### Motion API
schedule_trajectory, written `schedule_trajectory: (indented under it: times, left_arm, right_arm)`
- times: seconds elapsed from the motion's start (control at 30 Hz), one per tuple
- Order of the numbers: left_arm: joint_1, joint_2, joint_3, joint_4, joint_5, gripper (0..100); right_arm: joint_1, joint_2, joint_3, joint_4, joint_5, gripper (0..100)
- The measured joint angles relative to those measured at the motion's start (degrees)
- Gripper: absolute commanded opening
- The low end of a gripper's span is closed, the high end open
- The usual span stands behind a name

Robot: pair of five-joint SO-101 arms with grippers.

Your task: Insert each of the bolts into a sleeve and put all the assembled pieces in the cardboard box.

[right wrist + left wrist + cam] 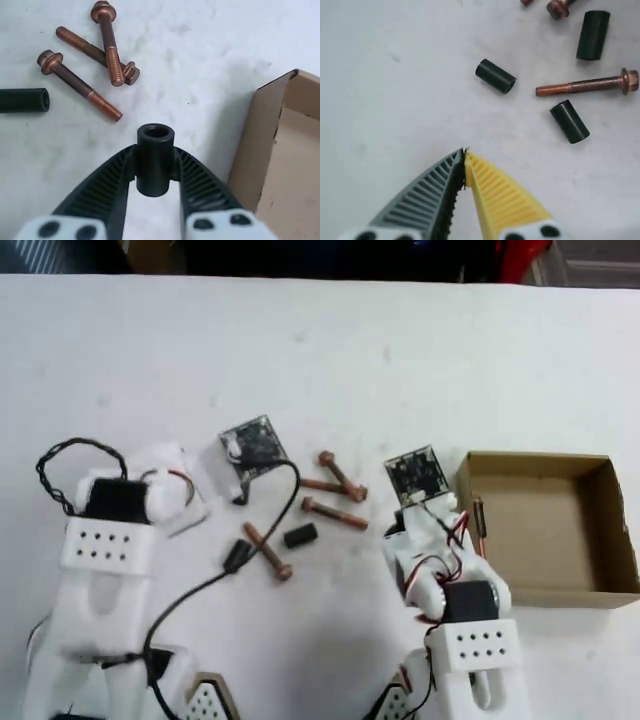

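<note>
My right gripper [155, 165] is shut on an upright black sleeve [155, 157], its bore facing the camera, just above the table beside the cardboard box [280, 150]. Three copper bolts [80, 85] lie beyond it, two of them crossed [107, 45], with a lying sleeve [24, 100] nearby. My left gripper [465, 154] is shut on nothing over bare table. Ahead of it lie three black sleeves [495, 76] [569, 121] [593, 35] and a bolt [585, 85]. The high view shows the bolts [335, 512] [268, 550] mid-table and the box [590, 590] at the right.
The left arm [100, 540] and the right arm [465, 635] stand at the table's near edge. A black cable [200, 590] loops across the table between them, close to the loose parts. The far half of the white table is bare.
</note>
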Motion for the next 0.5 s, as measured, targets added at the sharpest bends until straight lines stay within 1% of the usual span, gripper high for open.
schedule_trajectory:
  times: [0.13, 0.27, 0.37, 0.5]
  left_arm:
    - [0.18, 7.47, -0.70, 0.00, -1.49, 2]
    - [0.62, 18.99, -6.24, 0.00, -3.43, 2]
    - [2.99, 24.35, -8.88, 1.14, -7.47, 2]
    - [7.47, 25.41, -9.41, 2.99, -14.86, 2]
  right_arm:
    - [2.37, 0.00, 0.00, -1.32, 0.00, 2.4]
    - [2.29, 0.00, 0.00, -1.49, 0.00, 2.4]
    - [2.29, 0.00, 0.00, -1.67, 0.00, 2.4]
    - [2.29, 0.00, 0.00, -1.67, 0.00, 2.5]
